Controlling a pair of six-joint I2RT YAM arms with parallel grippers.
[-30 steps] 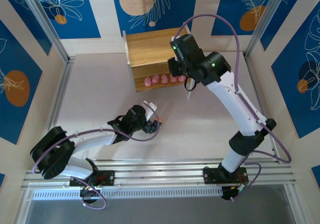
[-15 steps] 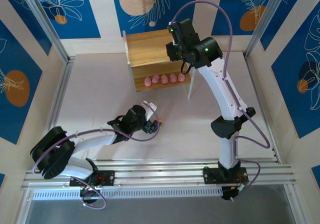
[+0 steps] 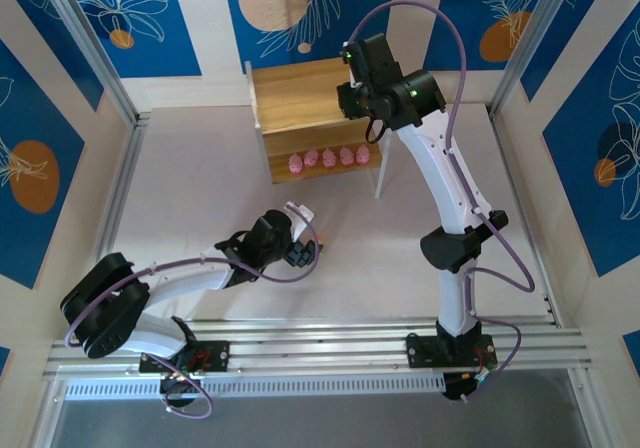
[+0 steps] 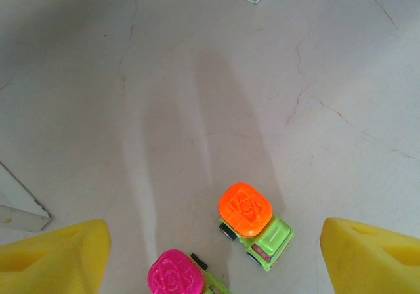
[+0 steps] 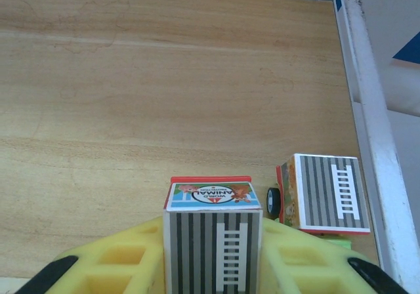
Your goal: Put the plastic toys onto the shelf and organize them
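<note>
Grey-striped and ladder-roofed, a truck [image 5: 213, 241] is pinched between the yellow pads of the right pincer [image 5: 213, 258] at the wooden top of the shelf [image 5: 164, 77], its long axis pointing straight ahead. A twin truck [image 5: 328, 192] stands just to the right, parallel and apart, beside the white post [image 5: 367, 143]. Release looks next, with little room on that side. The left pincer [image 4: 211, 258], spread wide, hovers over the table [image 4: 131, 77]. An orange-topped car [image 4: 246, 209] lies just ahead, a magenta-topped car [image 4: 176, 274] closer, both nearer this arm.
</note>
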